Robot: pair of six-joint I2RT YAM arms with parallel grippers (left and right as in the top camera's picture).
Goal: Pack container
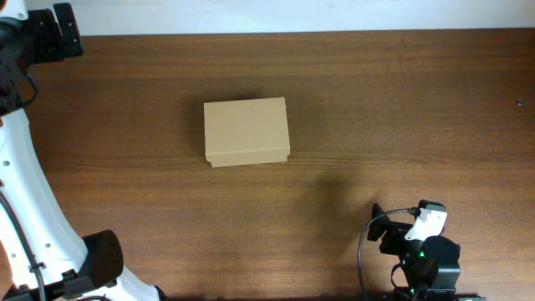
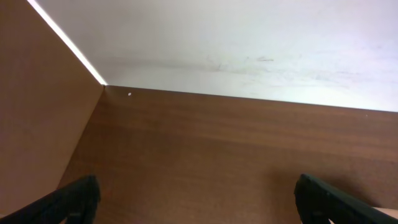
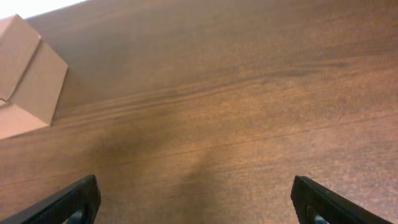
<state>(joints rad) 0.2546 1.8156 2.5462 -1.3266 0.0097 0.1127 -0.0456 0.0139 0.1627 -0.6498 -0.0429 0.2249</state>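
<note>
The container, a small plain tan cardboard box, sits with its flap lid shut in the middle of the wooden table. It also shows in the right wrist view at the upper left. My right gripper is open and empty, low over bare table well to the right of and nearer than the box; overhead it is at the front right. My left gripper is open and empty, far from the box at the table's back left corner, facing the table's far edge.
A white wall runs behind the table's far edge. The left arm's white body lies along the left side of the table. The right arm's base sits at the front edge.
</note>
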